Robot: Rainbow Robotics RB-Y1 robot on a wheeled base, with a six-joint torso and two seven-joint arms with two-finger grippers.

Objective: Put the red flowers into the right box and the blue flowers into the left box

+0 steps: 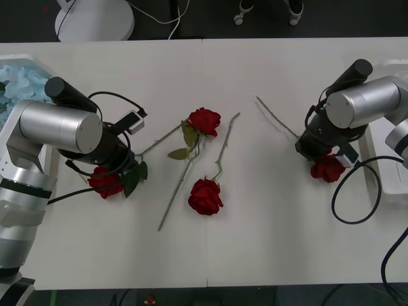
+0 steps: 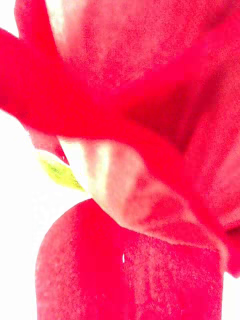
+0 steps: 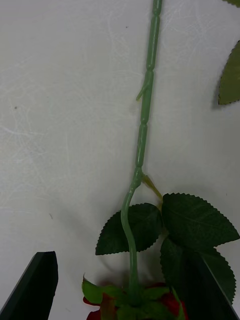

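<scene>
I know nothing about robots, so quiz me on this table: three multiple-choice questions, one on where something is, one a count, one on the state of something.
1. Where are the blue flowers?
A: mid-table. B: in the left box. C: on the floor.
2. How many red flowers does the front view show?
A: two. B: six. C: four.
3. How do the left gripper's jaws stand?
A: open, either side of a rose head. B: shut on a stem. C: shut on a leaf.

Answers:
1. B, the white tub at far left holds pale blue clusters.
2. C, one at the left gripper, one at the right gripper, two between them.
3. A, the left wrist view shows the jaws apart, the head between.
</scene>
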